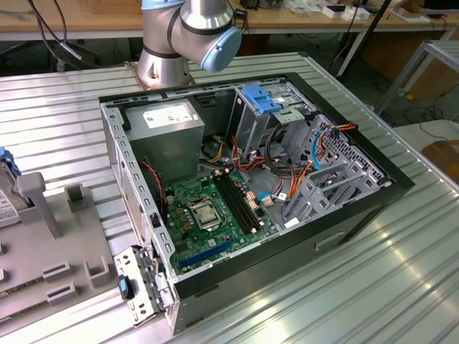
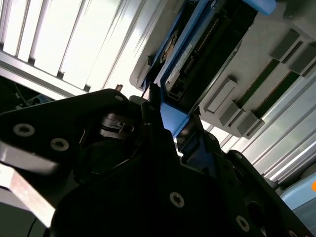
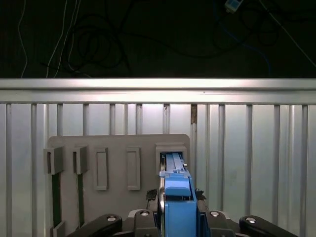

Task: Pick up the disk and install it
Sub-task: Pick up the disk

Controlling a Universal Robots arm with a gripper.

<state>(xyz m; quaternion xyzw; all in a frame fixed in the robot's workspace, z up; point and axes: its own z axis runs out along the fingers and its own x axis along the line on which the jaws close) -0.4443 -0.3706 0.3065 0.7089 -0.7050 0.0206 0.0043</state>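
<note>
My pincer (image 3: pixel 177 200) hangs low over the grey holder plate (image 3: pixel 118 148), right above the slot nearest the plate's corner; in both wrist views its black body frames a blue front part that comes down onto the end of the disk (image 3: pixel 173 162); the pincer is pinching the disk. In the second wrist view the pincer (image 2: pixel 170 117) meets the disk (image 2: pixel 207 54) at its near end, pinching it.

The disk stands on edge in that slot, silver-grey with blue rails along its sides, seated in the plate and not lifted out.

Along the plate I count 4 more slots in a row beside the disk's; 2 of them, at the far end from the disk, hold dark green strips (image 3: pixel 56 197); the 2 between look bare.

The plate lies flat on the ribbed metal table (image 3: pixel 247 148).

In the exterior view the same plate (image 1: pixel 43 258) sits at the exterior view's left, right beside the open computer case (image 1: pixel 301 247) lying on its side in the middle of the table (image 1: pixel 373 294). Inside the case I see the green motherboard (image 1: pixel 208 215), the grey power-supply box (image 1: pixel 168 125) and a metal drive cage (image 1: pixel 262 107) with a blue latch. The arm's base (image 1: pixel 165 61) rises just behind the case.
</note>
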